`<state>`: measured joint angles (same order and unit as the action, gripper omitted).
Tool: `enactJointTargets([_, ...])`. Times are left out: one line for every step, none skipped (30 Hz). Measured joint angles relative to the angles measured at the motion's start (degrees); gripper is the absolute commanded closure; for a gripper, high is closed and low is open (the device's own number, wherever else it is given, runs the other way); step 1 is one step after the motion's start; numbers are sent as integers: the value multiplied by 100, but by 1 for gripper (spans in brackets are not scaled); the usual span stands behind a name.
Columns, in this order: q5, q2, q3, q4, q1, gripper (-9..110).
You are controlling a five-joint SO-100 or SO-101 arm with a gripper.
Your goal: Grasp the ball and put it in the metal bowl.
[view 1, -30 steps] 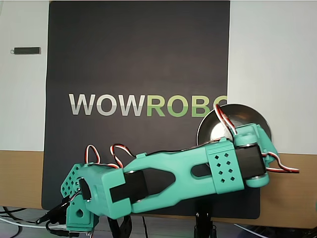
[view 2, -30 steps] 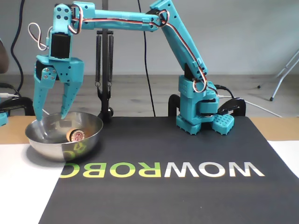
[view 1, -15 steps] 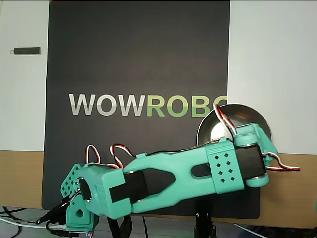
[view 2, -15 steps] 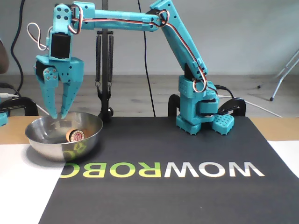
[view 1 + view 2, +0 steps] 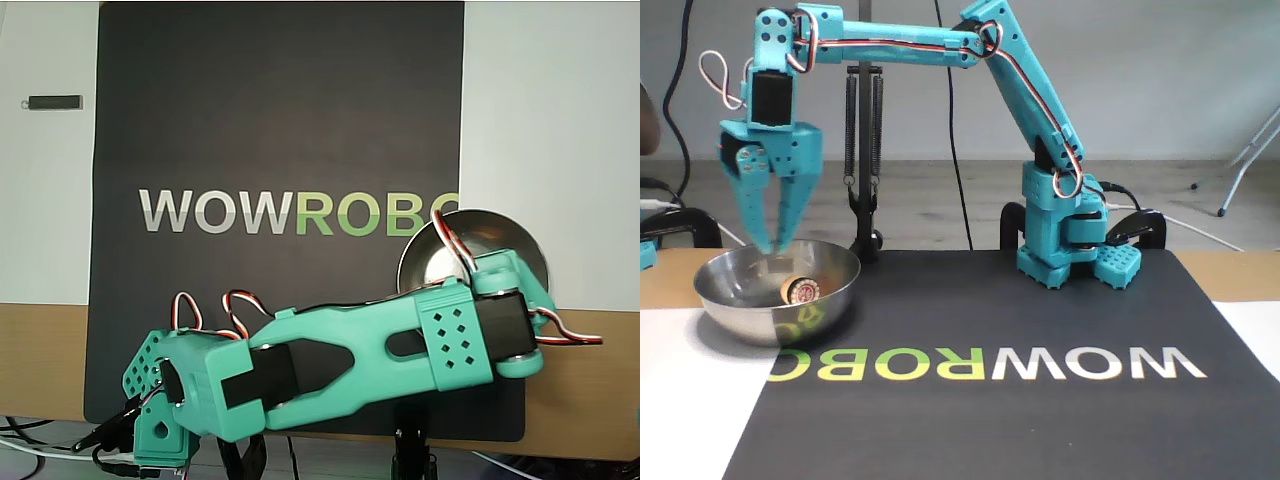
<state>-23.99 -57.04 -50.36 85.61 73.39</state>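
While one ball (image 5: 803, 289) sits inside, one metal bowl (image 5: 760, 315) gleams.

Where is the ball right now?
In the fixed view the ball lies inside the metal bowl at the left, below the gripper. The arm hides it in the overhead view.

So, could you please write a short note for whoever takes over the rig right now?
Hand: empty, fingers nearly shut, hanging above the metal bowl, clear of its rim.
Ball: lying inside the bowl, towards its right side in the fixed view; the overhead view hides it behind the arm.
Bowl: at the mat's edge, part on the black mat, part on the white surface.
Done: ball is in the bowl.
Left: probably only drawing the arm back to rest.
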Motion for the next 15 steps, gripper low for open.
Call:
enactJointTargets([0,0,0,18,0,93])
enactJointTargets([0,0,0,62,-9,93])
enactJointTargets([0,0,0,97,-18,93])
enactJointTargets([0,0,0,97,-26,93])
enactJointTargets([0,0,0,123,-35,93])
enactJointTargets([0,-9,0,211,-62,93])
enactJointTargets([0,-26,0,264,-97,93])
enactJointTargets([0,-53,0,308,-158,93])
enactJointTargets([0,-105,0,422,-202,93])
enactJointTargets([0,-158,0,562,-246,93])
enactJointTargets([0,-220,0,642,-299,93])
enactJointTargets([0,-299,0,703,-352,93])
enactJointTargets([0,-378,0,844,-413,93])
enactJointTargets([0,-457,0,949,-475,93])
enactJointTargets([0,-545,0,993,-554,93])
